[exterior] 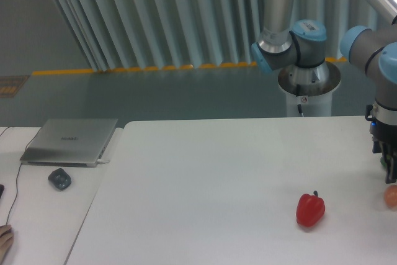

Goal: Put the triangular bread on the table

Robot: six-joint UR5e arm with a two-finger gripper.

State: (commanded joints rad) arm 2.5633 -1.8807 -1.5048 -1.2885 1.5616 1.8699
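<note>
The white table (pixel 217 184) fills the lower middle and right of the camera view. My gripper (pixel 388 170) hangs at the far right edge, well above the table, and the frame cuts it off, so its jaws cannot be read. Just below it in the picture lies a small round orange-pink fruit (pixel 391 197), half out of frame. A red bell pepper (pixel 310 209) stands on the table to the left of the fruit. The triangular bread is not in view.
A smaller white desk (pixel 37 215) on the left carries a closed grey laptop (pixel 71 141), a dark mouse (pixel 59 179) and a thin cable. A person's fingers (pixel 5 241) show at the bottom left corner. The arm's base (pixel 308 79) stands behind the table.
</note>
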